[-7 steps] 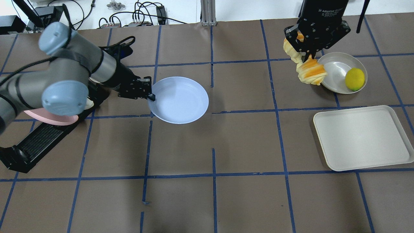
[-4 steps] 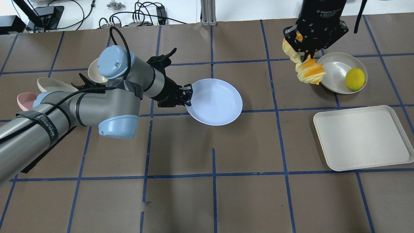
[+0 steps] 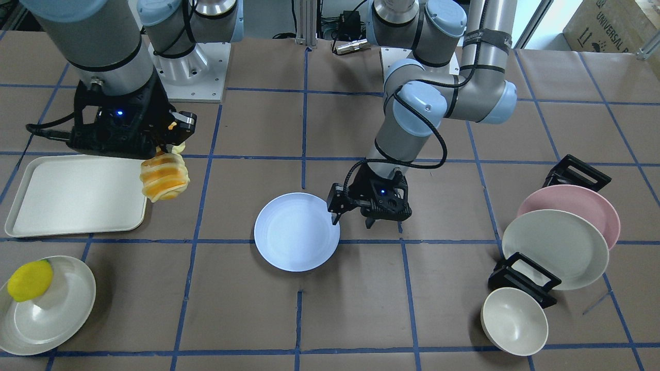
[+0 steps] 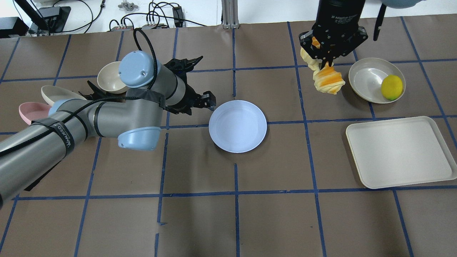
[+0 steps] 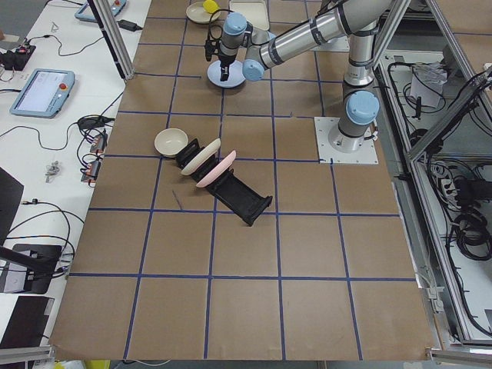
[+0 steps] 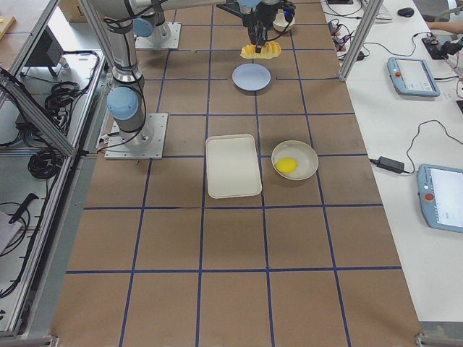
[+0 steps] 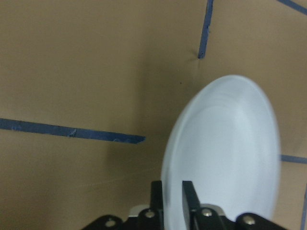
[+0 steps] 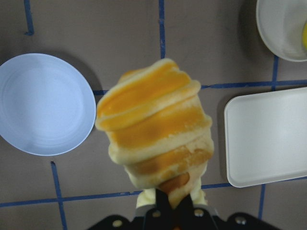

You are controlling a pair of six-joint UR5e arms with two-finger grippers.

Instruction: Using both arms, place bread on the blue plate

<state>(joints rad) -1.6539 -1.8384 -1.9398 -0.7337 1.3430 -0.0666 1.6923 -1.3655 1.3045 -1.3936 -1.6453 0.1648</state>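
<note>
The blue plate [image 4: 237,126] lies near the table's middle; it also shows in the front view [image 3: 296,232]. My left gripper [image 4: 212,101] is at its rim on the robot's left side. In the left wrist view the rim of the plate [image 7: 225,153] runs between the two fingers [image 7: 188,196], and the gripper is opening to let it go. My right gripper [image 4: 323,60] is shut on the upper end of the bread [image 4: 327,80], an orange and cream striped loaf that hangs above the table to the plate's right. The bread [image 8: 156,129] fills the right wrist view, the plate [image 8: 43,103] to its left.
A cream plate [image 4: 369,76] holding a yellow lemon [image 4: 391,87] sits right of the bread. A cream tray [image 4: 400,151] lies in front of it. On the left, a black rack [image 3: 523,275] holds a pink plate [image 3: 577,198] and a cream plate [image 3: 554,247], beside a cream bowl [image 3: 514,320].
My left arm has carried the blue plate rightward to the table's middle and brought it down flat. My right gripper has moved left with the bread, away from the lemon plate.
</note>
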